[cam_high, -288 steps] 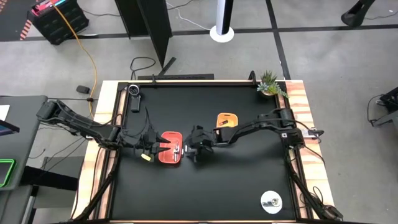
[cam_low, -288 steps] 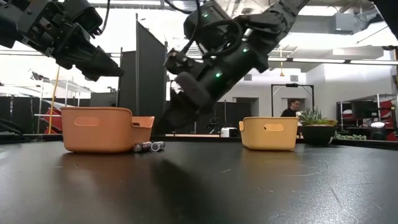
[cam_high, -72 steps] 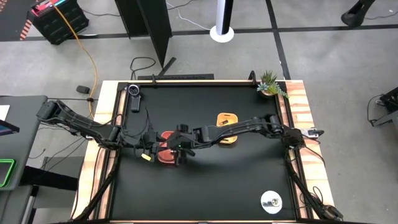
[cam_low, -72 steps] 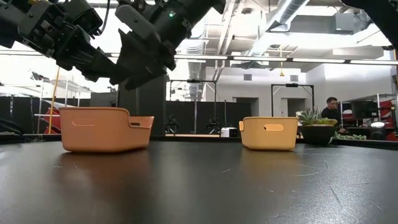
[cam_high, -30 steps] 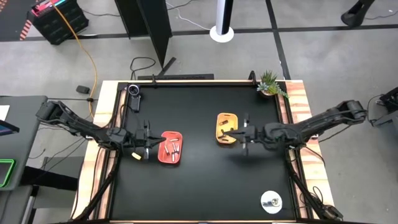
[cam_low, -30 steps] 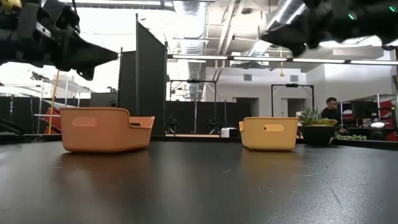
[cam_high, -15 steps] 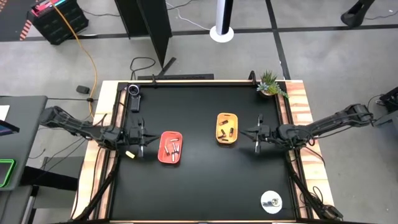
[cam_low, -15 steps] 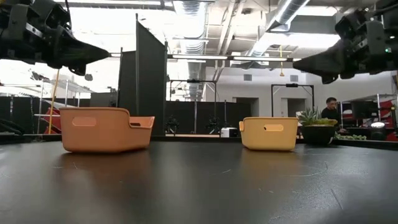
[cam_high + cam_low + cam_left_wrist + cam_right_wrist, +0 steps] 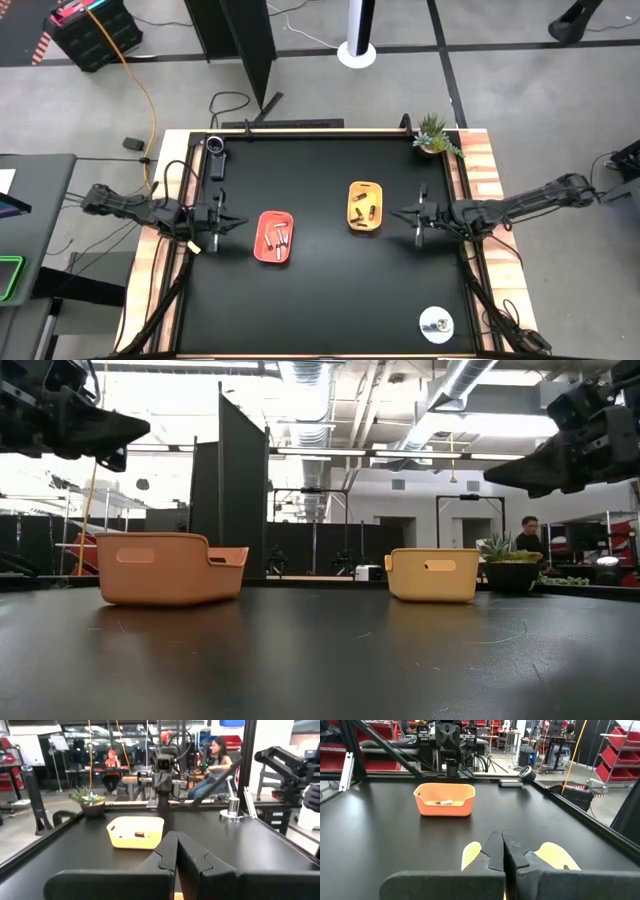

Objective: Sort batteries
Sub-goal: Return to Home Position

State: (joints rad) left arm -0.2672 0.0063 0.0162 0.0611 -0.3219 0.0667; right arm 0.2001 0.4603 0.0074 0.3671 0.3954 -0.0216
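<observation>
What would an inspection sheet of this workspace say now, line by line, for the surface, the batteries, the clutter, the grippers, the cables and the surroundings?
Surface: black table; no loose battery seen on it.
Job's things: silvery batteries lie in the orange tray; dark batteries lie in the yellow tray.
Clutter: silver disc, potted plant and black device, each near a table corner.
Grippers: left gripper shut and empty, left of the orange tray; right gripper shut and empty, right of the yellow tray; both raised above the table.
Cables: orange cord and black cable on the floor, off the table.
Surroundings: people sit beyond the table.
</observation>
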